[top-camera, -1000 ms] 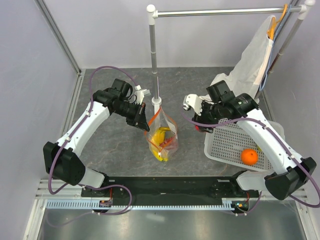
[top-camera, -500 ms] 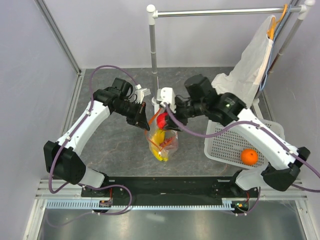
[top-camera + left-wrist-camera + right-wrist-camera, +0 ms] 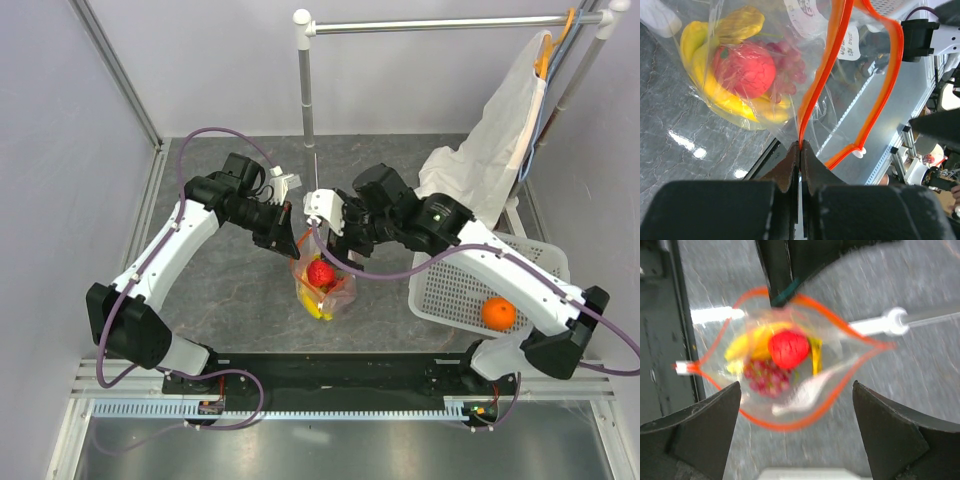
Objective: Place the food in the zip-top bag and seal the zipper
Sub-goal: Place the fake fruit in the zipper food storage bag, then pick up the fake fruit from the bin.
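Right wrist: right end effector (image 3: 795, 386) wide above zip-top bag (image 3: 842, 360)

Banana (image 3: 735, 102), grapes (image 3: 790, 65) and small fruit (image 3: 745, 69) lie in the bag (image 3: 782, 127) — orange (image 3: 498, 313) in the basket (image 3: 450, 290), rightward.

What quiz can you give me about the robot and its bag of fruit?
1. True or false: the orange is inside the zip-top bag.
2. Which gripper pinches the zipper? A left, B right, C neither.
3. Fill in: the small red fruit shares the bag with the banana and the ____.
Key: 1 false, it sits in the white mesh basket; 2 A, the left gripper; 3 grapes.
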`<state>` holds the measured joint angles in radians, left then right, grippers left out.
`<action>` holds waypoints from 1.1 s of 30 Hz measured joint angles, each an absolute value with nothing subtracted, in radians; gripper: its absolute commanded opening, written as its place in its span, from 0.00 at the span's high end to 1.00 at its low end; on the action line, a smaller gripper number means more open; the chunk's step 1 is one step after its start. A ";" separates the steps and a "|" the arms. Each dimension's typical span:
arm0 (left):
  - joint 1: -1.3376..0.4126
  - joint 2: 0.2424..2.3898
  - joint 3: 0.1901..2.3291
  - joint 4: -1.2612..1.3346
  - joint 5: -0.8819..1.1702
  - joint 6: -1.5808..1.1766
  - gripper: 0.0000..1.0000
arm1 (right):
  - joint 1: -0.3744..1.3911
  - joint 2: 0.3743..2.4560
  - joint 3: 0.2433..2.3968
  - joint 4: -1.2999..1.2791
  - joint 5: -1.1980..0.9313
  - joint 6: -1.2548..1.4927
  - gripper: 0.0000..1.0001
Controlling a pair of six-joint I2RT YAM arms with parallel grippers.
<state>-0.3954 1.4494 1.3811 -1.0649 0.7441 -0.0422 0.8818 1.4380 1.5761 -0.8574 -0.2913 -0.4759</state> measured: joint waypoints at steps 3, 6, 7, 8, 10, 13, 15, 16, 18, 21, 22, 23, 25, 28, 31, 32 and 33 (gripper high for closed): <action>-0.395 1.449 1.381 -1.065 0.744 -0.042 0.98 | 0.865 1.390 1.575 -0.926 -0.242 -0.487 0.02; -0.395 1.449 1.381 -1.065 0.744 -0.042 0.98 | 0.794 1.309 1.526 -0.993 -0.212 -0.514 0.04; -0.395 1.449 1.381 -1.065 0.744 -0.042 0.98 | 0.756 1.275 1.492 -1.021 -0.193 -0.533 0.04; -0.395 1.449 1.381 -1.064 0.744 -0.042 0.98 | 0.710 1.240 1.450 -1.049 -0.175 -0.556 0.05; -0.395 1.449 1.381 -1.064 0.744 -0.042 0.98 | 0.606 1.186 1.354 -1.125 -0.136 -0.611 0.09; -0.395 1.449 1.381 -1.063 0.744 -0.042 0.98 | 0.476 1.174 1.243 -1.221 -0.091 -0.706 0.14; -0.395 1.449 1.381 -1.063 0.744 -0.042 0.98 | 0.379 1.182 1.182 -1.269 -0.070 -0.783 0.16; -0.395 1.449 1.381 -1.063 0.744 -0.043 0.98 | 0.334 1.186 1.164 -1.289 -0.062 -0.818 0.16; -0.395 1.449 1.381 -1.063 0.744 -0.043 0.98 | 0.233 1.198 1.147 -1.313 -0.046 -0.894 0.15; -0.395 1.448 1.381 -1.062 0.744 -0.042 0.98 | 0.091 1.215 1.136 -1.318 -0.030 -1.000 0.13; -0.395 1.447 1.381 -1.062 0.744 -0.043 0.98 | 0.027 1.219 1.122 -1.317 -0.020 -1.048 0.12; -0.395 1.445 1.380 -1.062 0.744 -0.043 0.98 | -0.008 1.219 1.108 -1.316 -0.014 -1.080 0.12; -0.395 1.441 1.377 -1.061 0.744 -0.042 0.98 | -0.096 1.219 1.060 -1.318 0.011 -1.173 0.12; -0.395 1.438 1.375 -1.061 0.744 -0.042 0.98 | -0.170 1.221 0.995 -1.325 0.042 -1.273 0.11; -0.395 1.438 1.375 -1.061 0.744 -0.042 0.98 | -0.190 1.234 0.973 -1.336 0.058 -1.320 0.06; -0.395 1.438 1.375 -1.061 0.744 -0.043 0.98 | -0.192 1.242 0.973 -1.339 0.059 -1.328 0.02; -0.395 1.438 1.375 -1.061 0.743 -0.042 0.98 | -0.193 1.251 0.973 -1.338 0.059 -1.333 0.02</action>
